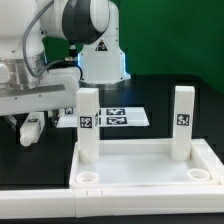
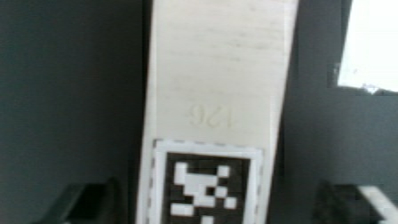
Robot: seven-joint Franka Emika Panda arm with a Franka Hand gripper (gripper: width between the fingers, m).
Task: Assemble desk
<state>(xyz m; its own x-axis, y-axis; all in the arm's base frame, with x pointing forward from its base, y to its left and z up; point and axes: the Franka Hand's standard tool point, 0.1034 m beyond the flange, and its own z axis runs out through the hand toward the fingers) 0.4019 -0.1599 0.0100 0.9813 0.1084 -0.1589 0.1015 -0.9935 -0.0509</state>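
Note:
The desk top (image 1: pixel 140 160) lies at the front with its raised rim up. Two legs (image 1: pixel 88 122) (image 1: pixel 182 120) stand upright in its far corners, tags facing the camera. The two near corner holes (image 1: pixel 88 176) (image 1: pixel 200 173) hold nothing. My gripper (image 1: pixel 33 128) is low over the dark table at the exterior view's left. In the wrist view a third leg (image 2: pixel 214 90), long and white with a square tag, lies between my fingers (image 2: pixel 86 203). My gripper (image 2: pixel 222 205) is open, with a dark gap on each side of this leg.
The marker board (image 1: pixel 118 117) lies flat on the table behind the desk top, between the two standing legs. The robot's white base (image 1: pixel 100 60) rises at the back, and my arm reaches in from the exterior view's left.

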